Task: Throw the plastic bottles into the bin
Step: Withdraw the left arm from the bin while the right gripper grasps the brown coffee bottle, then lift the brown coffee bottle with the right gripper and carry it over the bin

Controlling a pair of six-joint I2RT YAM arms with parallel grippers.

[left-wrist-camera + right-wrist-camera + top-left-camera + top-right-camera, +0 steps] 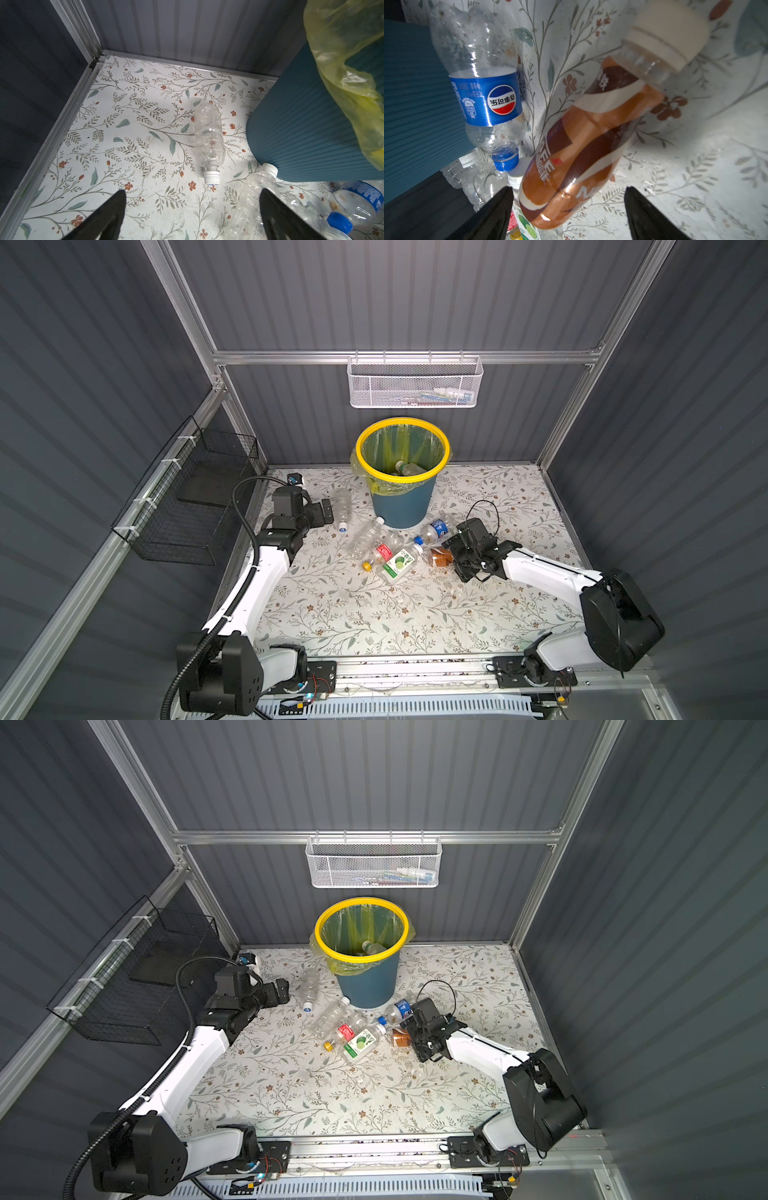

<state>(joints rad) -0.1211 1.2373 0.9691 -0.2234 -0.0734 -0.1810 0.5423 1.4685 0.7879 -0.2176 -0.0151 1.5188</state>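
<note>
**Right gripper astride brown bottle, left gripper spread wide**

Bin (401, 506) stands upright at 12 o'clock on the flowered table (374, 614). One capped bottle (409, 467) lies inside it on the yellow liner.

Loose bottles cluster at the bin's 6 o'clock:
- Crinkled clear bottle (368, 537), white cap right at the bin's foot.
- Red-label bottle (378, 553).
- Green-label bottle (399, 564).
- Blue-label bottle (488, 99) at 5 o'clock, close by the bin wall.

Lone clear bottle (209, 137) lies flat at the bin's 8 o'clock, apart from the heap.

Brown bottle (581, 149) lies on the table at roughly 4 o'clock, just beside the blue-label bottle.

Right gripper (569, 189) is low over it. Its fingers are apart, one either side of the bottle's base, with a gap showing on one side. Not clamped.

Left gripper (192, 193) sits at the bin's 9 o'clock with jaws spread wide. It is pointed toward the lone clear bottle and is not touching it.
</note>
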